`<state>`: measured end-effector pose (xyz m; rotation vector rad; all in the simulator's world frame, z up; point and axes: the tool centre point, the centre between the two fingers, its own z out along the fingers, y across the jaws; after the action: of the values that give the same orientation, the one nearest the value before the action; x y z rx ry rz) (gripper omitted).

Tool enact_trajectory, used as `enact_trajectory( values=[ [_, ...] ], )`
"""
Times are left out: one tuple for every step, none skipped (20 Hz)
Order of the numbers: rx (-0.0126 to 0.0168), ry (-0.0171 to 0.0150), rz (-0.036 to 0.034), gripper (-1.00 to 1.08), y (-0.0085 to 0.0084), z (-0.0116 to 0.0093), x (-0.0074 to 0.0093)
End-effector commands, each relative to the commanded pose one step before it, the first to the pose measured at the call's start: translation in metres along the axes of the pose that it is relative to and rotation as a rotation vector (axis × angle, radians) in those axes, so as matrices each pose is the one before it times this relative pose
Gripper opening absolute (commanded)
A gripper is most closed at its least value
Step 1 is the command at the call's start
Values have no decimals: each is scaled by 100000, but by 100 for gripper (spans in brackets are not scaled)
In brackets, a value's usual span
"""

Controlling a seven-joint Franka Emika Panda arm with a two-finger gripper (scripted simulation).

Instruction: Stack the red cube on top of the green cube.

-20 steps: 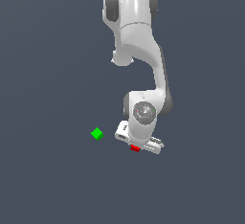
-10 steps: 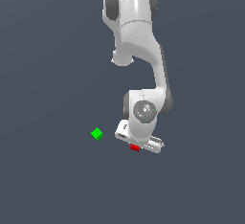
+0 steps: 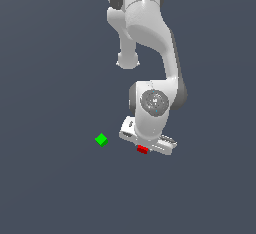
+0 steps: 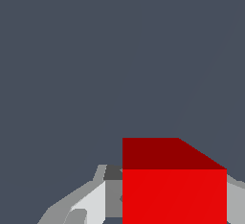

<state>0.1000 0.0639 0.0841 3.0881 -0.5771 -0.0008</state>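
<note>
Exterior view, gripper (image 3: 145, 149): hanging low under the white arm, hand body hiding most of the fingers.
Exterior view, red cube (image 3: 142, 149): peeking out at the lower edge of the hand, right at the fingertips.
Exterior view, green cube (image 3: 101, 140): alone on the dark grey floor (image 3: 50, 188), off toward the exterior view's left of the hand and slightly higher in the picture.
Exterior view, gap: near, but clearly apart; nothing between the two cubes.
Exterior view, key relation: target lying to the exterior view's left of the carried cube, so the coming move judged to be a sideways carry that way, then a descent.
Wrist view, red cube (image 4: 173, 189): filling the near corner, square to the camera, top face and front face both showing.
Wrist view, fingers (image 4: 91, 203): grey-white finger tight against one flank of the cube, a sliver of another at the opposite flank.
Wrist view, grip: pinching the red cube from both sides, by the look of it.
Wrist view, green cube: not in sight; only bare floor ahead.
Wrist view, height off floor: impossible to tell.
Long axis: none to speak of, both being cubes; only face alignment to mind.
</note>
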Motion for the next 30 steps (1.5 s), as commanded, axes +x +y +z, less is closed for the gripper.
enact_trajectory(
  values=[
    [27,39,4,-100,15,-1626,-21],
    [0,0,0,-100,0,-483,0],
    [0,0,0,-100,-2,-416,4],
    [0,0,0,-100,-4,-349,9],
    [0,0,0,-100,-7,-281,15],
    [0,0,0,-100,-9,-213,21],
    [0,0,0,-100,-12,-144,27],
    [0,0,0,-100,-15,-74,34],
    [0,0,0,-100,-13,-9,30],
    [0,0,0,-100,-5,6,10],
    [29,92,-13,-100,-7,43,-18],
    [0,0,0,-100,30,9,2],
    [0,0,0,-100,91,27,5],
    [0,0,0,-100,153,45,8],
    [0,0,0,-100,215,64,12],
    [0,0,0,-100,280,83,15],
    [0,0,0,-100,348,103,19],
    [0,0,0,-100,420,124,22],
    [0,0,0,-100,497,147,27],
    [0,0,0,-100,581,172,31],
    [0,0,0,-100,671,199,37],
    [0,0,0,-100,760,225,43],
    [0,0,0,-100,847,251,50],
    [0,0,0,-100,932,277,58],
    [0,0,0,-100,1014,301,67],
    [0,0,0,-100,1086,323,75],
    [0,0,0,-100,1084,323,76],
    [0,0,0,-100,1058,315,75],
    [-49,-30,39,-100,1044,335,84],
    [0,0,0,-100,993,297,74]
  ],
)
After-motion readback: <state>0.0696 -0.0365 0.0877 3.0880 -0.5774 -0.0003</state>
